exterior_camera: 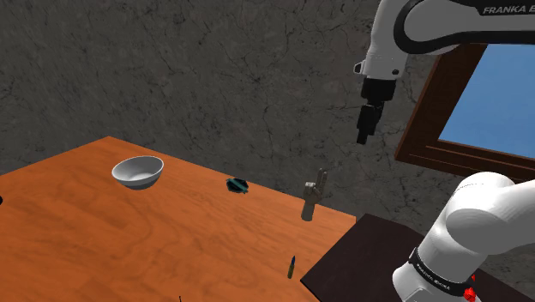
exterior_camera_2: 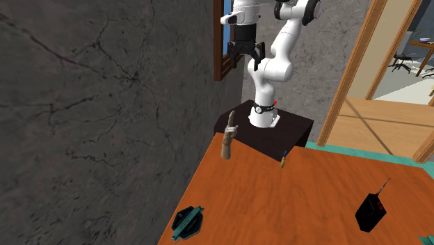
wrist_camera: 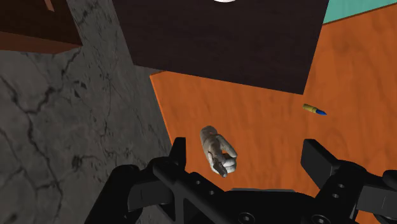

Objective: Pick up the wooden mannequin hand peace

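1. I am hovering the gripper (exterior_camera: 366, 129) high over the orange table (exterior_camera: 103, 249), its fingers (wrist_camera: 178, 151) standing apart, clasping nothing.
2. The mannequin hand (exterior_camera: 313, 199) is standing upright near the table's wall-side corner, below the gripper.

The arm (exterior_camera: 484, 223) has glossy white, rounded shells with dark grey joints between them. White FRANKA lettering (exterior_camera: 507, 10) sits on a dark band of the upper link. A black ring (exterior_camera: 435, 272) with small print and red marks circles the base. The pincer (exterior_camera: 364, 133) is all black and blocky, with small round holes.
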Motion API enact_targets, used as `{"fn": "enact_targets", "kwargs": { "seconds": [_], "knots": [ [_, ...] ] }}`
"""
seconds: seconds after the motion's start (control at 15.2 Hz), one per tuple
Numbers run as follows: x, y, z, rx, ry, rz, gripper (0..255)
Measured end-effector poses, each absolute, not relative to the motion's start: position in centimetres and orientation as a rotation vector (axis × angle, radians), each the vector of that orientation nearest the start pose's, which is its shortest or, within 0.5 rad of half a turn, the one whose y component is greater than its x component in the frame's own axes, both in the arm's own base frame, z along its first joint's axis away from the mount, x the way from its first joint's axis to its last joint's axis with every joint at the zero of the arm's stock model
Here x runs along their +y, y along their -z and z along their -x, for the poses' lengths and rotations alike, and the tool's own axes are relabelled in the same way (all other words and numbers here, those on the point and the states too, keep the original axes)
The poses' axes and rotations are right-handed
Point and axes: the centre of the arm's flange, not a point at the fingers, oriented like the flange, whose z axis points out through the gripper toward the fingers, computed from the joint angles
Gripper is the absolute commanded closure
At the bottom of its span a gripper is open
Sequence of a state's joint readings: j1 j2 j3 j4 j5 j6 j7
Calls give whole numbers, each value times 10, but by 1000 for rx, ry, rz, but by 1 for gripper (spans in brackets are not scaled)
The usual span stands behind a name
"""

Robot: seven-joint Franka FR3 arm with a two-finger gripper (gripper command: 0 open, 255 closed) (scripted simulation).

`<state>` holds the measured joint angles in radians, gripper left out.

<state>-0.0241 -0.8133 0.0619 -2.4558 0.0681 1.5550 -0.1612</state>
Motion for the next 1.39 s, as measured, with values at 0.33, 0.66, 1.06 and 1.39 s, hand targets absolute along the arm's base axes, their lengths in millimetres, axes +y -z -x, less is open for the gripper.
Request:
{"fn": "enact_targets", "kwargs": {
  "seconds": [0.33, 0.66, 1.06, 1.39],
  "knots": [
    [23, -515, -321, -323, -172, 3075, 0],
    [25, -462, -360, -404, -227, 3036, 0],
    [33, -388, -405, -501, -293, 2986, 0],
    [42, -342, -431, -555, -329, 2955, 0]
  ]
}}
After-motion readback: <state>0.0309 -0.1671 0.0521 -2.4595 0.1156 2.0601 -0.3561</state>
